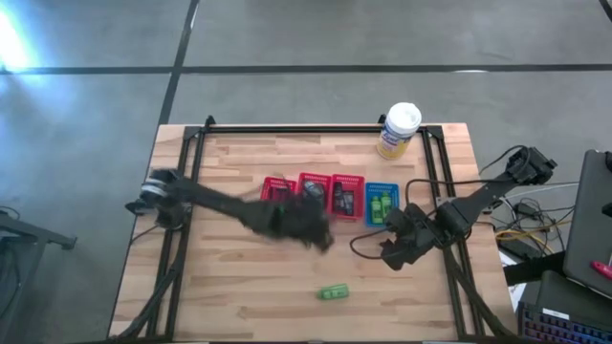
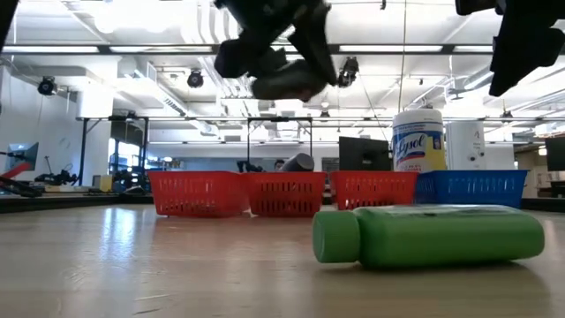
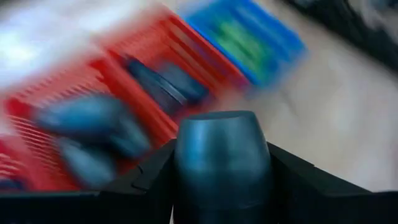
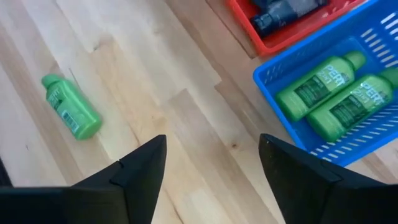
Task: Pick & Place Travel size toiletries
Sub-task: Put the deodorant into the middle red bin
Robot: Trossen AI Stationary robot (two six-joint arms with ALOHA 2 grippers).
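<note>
My left gripper [image 1: 320,234] is above the table just near of the red baskets [image 1: 316,194], shut on a dark grey bottle [image 3: 222,158]. More dark grey bottles lie in the red baskets [image 3: 93,124]. Two green bottles [image 4: 329,93] lie in the blue basket [image 1: 381,204]. One green bottle [image 1: 333,291] lies on its side on the table toward the near edge; it also shows in the low view [image 2: 433,237] and the right wrist view [image 4: 71,107]. My right gripper [image 4: 211,162] is open and empty above the table, near of the blue basket. My left gripper pinches the dark grey bottle between its two fingers, one on each side of its body [image 3: 186,180]. The bottle's rounded end [image 3: 221,124] sticks out past the fingertips. It is lifted clear of the table.
A large white-and-yellow canister [image 1: 399,130] stands at the table's far edge. The baskets stand in a row across the table's middle. Bare wood lies to the left and along the near edge [image 1: 239,296].
</note>
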